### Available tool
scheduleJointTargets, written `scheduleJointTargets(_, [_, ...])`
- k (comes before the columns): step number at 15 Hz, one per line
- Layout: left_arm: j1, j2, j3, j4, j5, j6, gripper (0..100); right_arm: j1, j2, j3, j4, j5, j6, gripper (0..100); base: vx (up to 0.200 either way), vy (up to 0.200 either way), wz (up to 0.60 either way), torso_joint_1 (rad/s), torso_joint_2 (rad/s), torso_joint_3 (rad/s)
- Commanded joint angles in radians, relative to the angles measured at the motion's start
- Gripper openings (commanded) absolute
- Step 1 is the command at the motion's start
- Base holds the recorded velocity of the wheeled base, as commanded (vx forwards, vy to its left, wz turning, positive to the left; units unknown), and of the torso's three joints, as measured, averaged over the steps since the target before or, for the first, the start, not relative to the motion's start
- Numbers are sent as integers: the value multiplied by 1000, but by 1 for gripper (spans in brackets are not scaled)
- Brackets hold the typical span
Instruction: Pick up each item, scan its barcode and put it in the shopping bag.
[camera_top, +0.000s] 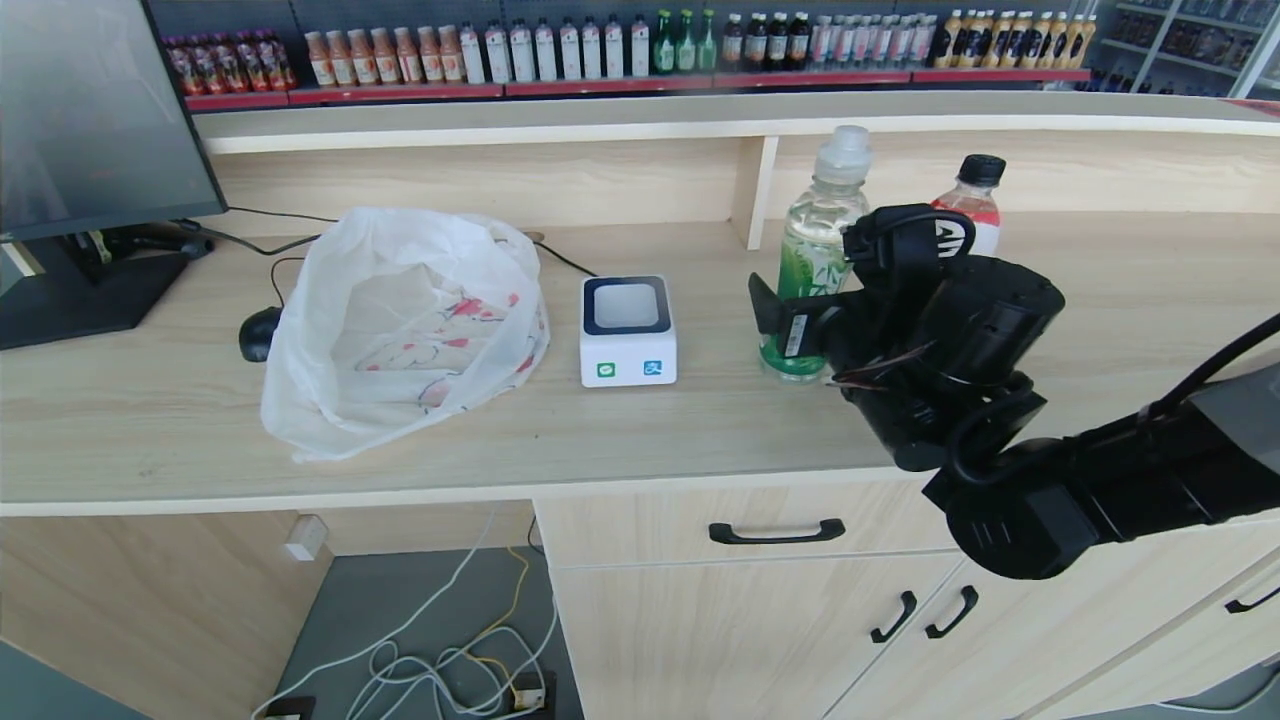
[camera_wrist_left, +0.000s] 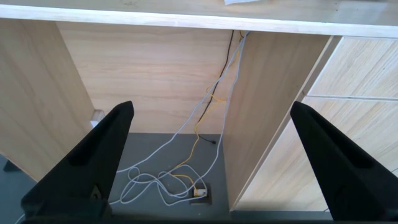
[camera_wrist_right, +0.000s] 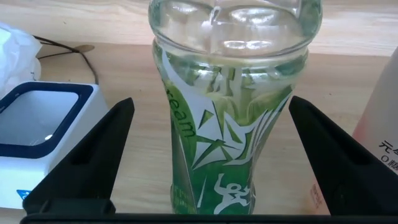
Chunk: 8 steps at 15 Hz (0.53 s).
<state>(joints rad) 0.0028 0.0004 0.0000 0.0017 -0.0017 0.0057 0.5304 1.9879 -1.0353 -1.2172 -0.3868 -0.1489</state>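
1. Counter (camera_top: 150, 410): light wood, carries all task items. Drawers and cabinet doors below on robot's right side.
2. Monitor (camera_top: 90, 110): far left of counter, screen dark.
3. Shopping bag (camera_top: 400, 330): white plastic, mouth open, slumped on counter left of centre, approx. between monitor and scanner.
4. R gripper (camera_wrist_right: 211, 107): at counter level, right of centre. Fingers (camera_wrist_right: 84, 165) spread wide, one each side of green bottle (camera_top: 815, 250). Gap visible on both sides in right wrist view, no contact.
5. Green bottle: upright on counter, clear w/ green label, pale cap. Stands just right of scanner.
6. L gripper (camera_wrist_left: 211, 109): above counter level, facing the open bay under the counter. Fingers spread, nothing between them. Loose cables (camera_wrist_left: 168, 180) on floor beyond it.
7. Scanner (camera_top: 628, 330): white box, dark-framed window on top, between bag and green bottle, apart from both.
8. Red-label bottle (camera_top: 975, 205): upright, black cap, behind and right of green bottle, near it.
9. Mouse (camera_top: 260, 333): black, at bag's left edge.
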Motion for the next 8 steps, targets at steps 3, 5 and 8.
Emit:
scheduleJointTargets(3, [0, 0, 0, 0, 0, -1, 100, -21, 25, -28, 1, 3, -1, 100, 0, 0, 0, 0, 0, 0])
scheduleJointTargets(5, [0, 0, 0, 0, 0, 0, 100, -27, 32, -34, 2, 9, -1, 100, 0, 0, 0, 0, 0, 0])
scheduleJointTargets(8, [0, 0, 0, 0, 0, 0, 100, -35, 58, -74, 5, 22, -3, 100, 0, 0, 0, 0, 0, 0])
